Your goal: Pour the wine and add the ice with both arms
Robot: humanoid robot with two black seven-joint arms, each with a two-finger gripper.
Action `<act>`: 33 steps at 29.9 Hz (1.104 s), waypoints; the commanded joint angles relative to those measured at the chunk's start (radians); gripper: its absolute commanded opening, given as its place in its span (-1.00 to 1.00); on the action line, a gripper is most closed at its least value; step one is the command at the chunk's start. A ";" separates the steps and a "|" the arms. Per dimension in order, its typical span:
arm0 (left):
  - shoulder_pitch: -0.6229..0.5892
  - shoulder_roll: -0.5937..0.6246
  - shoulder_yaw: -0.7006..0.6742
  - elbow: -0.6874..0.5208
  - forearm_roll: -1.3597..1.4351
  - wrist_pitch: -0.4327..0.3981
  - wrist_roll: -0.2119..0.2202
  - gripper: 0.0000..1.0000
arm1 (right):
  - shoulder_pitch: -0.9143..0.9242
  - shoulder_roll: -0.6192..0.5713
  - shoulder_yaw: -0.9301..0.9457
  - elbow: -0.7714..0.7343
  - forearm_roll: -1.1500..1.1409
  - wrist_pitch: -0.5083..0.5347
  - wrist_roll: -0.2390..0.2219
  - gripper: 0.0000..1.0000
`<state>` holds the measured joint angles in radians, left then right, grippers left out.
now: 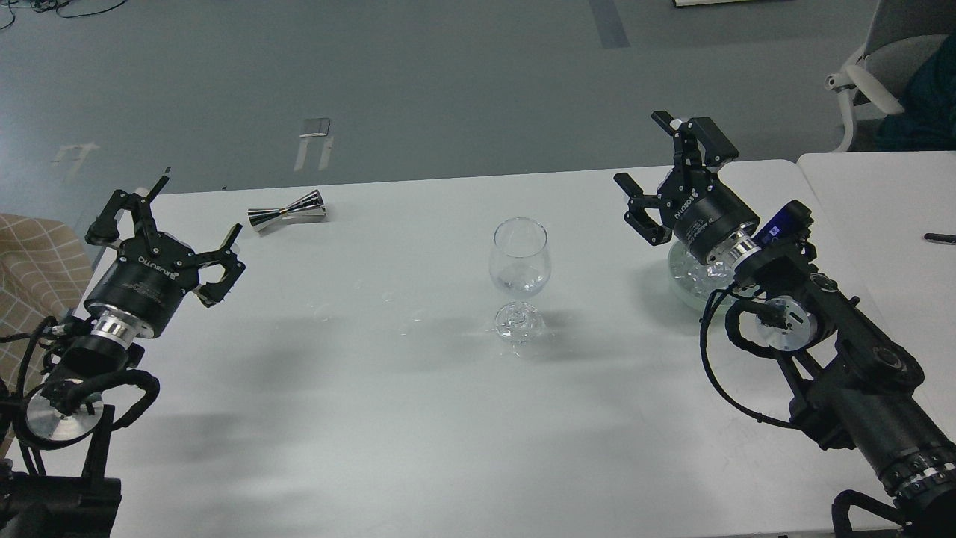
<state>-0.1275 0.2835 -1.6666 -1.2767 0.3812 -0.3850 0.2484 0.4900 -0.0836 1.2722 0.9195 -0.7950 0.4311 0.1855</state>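
Note:
A clear stemmed wine glass (518, 258) stands upright at the middle of the white table (418, 418). A little clear wine (517, 282) lies in the bottom of its bowl. A silver jigger (287, 211) lies on its side at the back left. A pale green bowl (691, 278) holding the ice (700, 275) sits at the right, partly hidden behind my right gripper. My left gripper (160, 224) is open and empty near the table's left edge. My right gripper (665, 172) is open and empty, raised just above the ice bowl.
Small clear droplets or bits (403, 327) lie on the table left of the glass. A second white table (881, 217) adjoins on the right with a black pen (939, 238) on it. A grey chair (889, 67) stands at the back right.

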 commanded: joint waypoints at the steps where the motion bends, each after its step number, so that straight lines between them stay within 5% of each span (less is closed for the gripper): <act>1: -0.015 0.020 0.014 0.002 0.013 0.006 0.002 0.98 | 0.007 -0.001 0.003 0.002 0.000 0.000 0.002 1.00; 23: -0.116 0.006 0.014 -0.001 0.008 -0.023 -0.017 0.98 | 0.105 -0.077 0.007 -0.014 0.005 -0.009 0.006 1.00; 33: -0.115 0.009 0.010 -0.010 -0.013 -0.012 -0.069 0.98 | 0.084 -0.119 0.006 -0.022 0.003 -0.012 0.003 1.00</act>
<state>-0.2357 0.2909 -1.6597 -1.2892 0.3678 -0.4003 0.1893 0.5849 -0.1956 1.2727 0.8984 -0.7901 0.4203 0.1911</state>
